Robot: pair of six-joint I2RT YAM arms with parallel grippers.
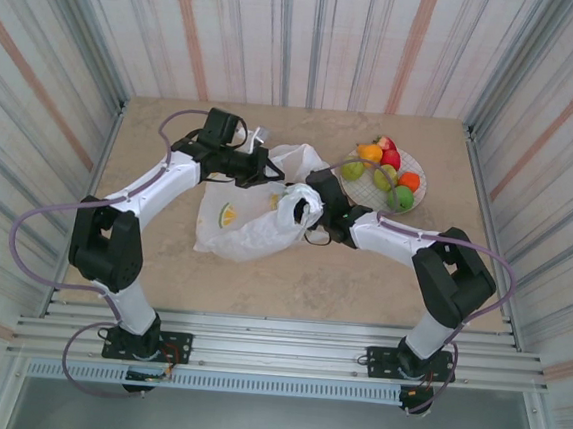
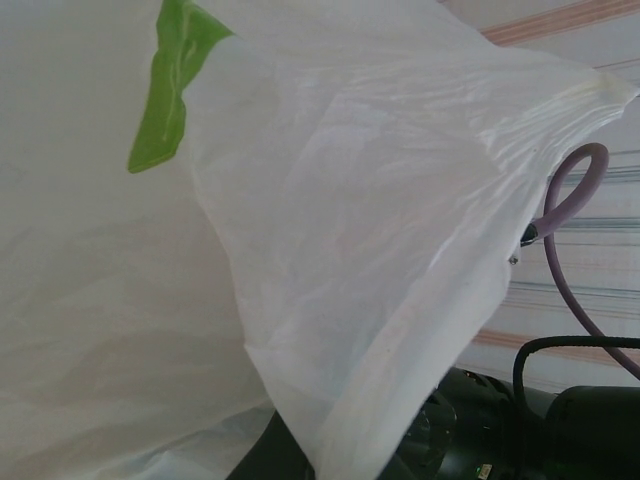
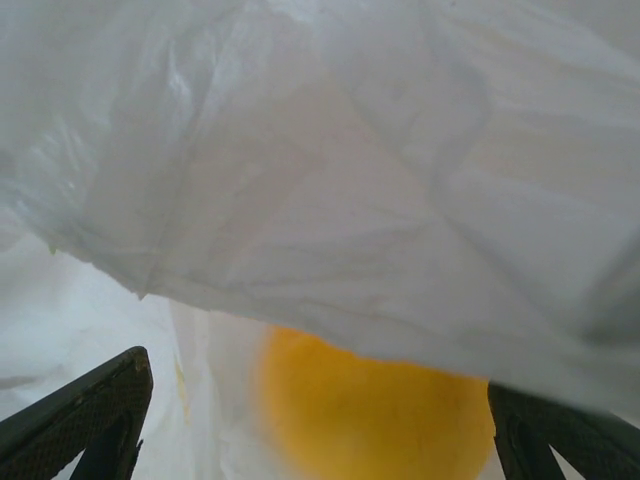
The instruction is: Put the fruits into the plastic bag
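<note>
In the top view, a thin white translucent plastic bag printed with lemon slices and green leaves lies crumpled at the centre of the beige stone-look tabletop. Its open mouth faces the upper right of the frame. The left gripper is closed on the upper rim of the plastic bag and holds that edge off the table. From the left wrist, the bag's film covers most of the frame. A green leaf print sits at upper left and a folded hem runs diagonally down to the bottom centre.

The right gripper sits at the bag's mouth. In its wrist view the dark fingers stand wide apart in the lower corners. A blurred round orange fruit lies between them under a sagging fold of film, with a gap showing on its left side.

The remaining small rounded fruits, green, red and orange, rest on a round white grid-patterned plate at upper right, just beside the bag's mouth and close to the table's right edge. Bare tabletop stretches along the lower part of the frame and left of the bag.
</note>
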